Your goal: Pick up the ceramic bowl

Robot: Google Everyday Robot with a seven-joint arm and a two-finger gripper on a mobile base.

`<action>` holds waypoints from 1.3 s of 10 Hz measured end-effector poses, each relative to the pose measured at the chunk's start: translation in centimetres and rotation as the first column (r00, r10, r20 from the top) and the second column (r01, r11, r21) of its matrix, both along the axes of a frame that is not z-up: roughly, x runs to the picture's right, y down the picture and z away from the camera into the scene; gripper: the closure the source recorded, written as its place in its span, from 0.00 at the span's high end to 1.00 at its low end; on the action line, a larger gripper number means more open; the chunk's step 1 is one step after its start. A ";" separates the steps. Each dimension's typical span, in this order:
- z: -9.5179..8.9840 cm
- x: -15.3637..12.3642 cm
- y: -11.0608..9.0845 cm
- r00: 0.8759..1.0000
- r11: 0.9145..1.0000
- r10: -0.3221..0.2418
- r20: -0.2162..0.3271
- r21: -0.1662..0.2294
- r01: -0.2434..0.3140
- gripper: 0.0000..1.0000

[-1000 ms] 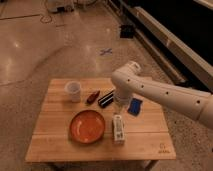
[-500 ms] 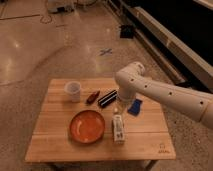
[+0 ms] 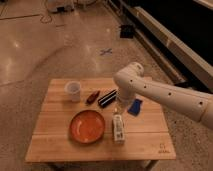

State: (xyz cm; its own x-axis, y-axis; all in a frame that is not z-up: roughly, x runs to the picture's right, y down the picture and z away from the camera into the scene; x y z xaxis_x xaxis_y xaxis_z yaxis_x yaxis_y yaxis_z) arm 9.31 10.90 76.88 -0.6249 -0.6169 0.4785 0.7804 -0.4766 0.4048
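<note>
Currently: end effector point(image 3: 121, 107) hung over the desk point(image 3: 150, 142), open or closed could not be told | ceramic bowl point(image 3: 87, 126) sat on the desk, left of and nearer the front edge than it, apart | round, no long axis | judged: reach must shift left and nearer.

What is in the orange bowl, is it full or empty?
Empty: the ceramic bowl shows only its bare orange inside, sitting upright on the table. The gripper hangs apart from it, toward the picture's right.
</note>
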 end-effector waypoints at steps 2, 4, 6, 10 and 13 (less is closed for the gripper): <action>0.0 -0.6 -0.2 1.000 1.000 0.005 -0.008 0.000 -0.005 0.45; 0.1 -0.9 -0.2 1.000 1.000 0.008 -0.011 0.002 -0.007 0.45; -0.1 -2.1 1.2 1.000 1.000 0.005 -0.007 -0.001 -0.005 0.45; 0.1 -1.2 0.3 0.999 0.999 -0.044 0.011 -0.010 0.044 0.45; -0.1 -1.4 0.5 0.999 0.999 -0.049 0.013 -0.011 0.049 0.45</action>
State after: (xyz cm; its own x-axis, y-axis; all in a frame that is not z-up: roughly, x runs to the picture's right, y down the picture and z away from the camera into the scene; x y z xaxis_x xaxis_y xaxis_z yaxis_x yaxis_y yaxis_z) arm 7.93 11.36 76.81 -0.6601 -0.5802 0.4772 0.7512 -0.5091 0.4201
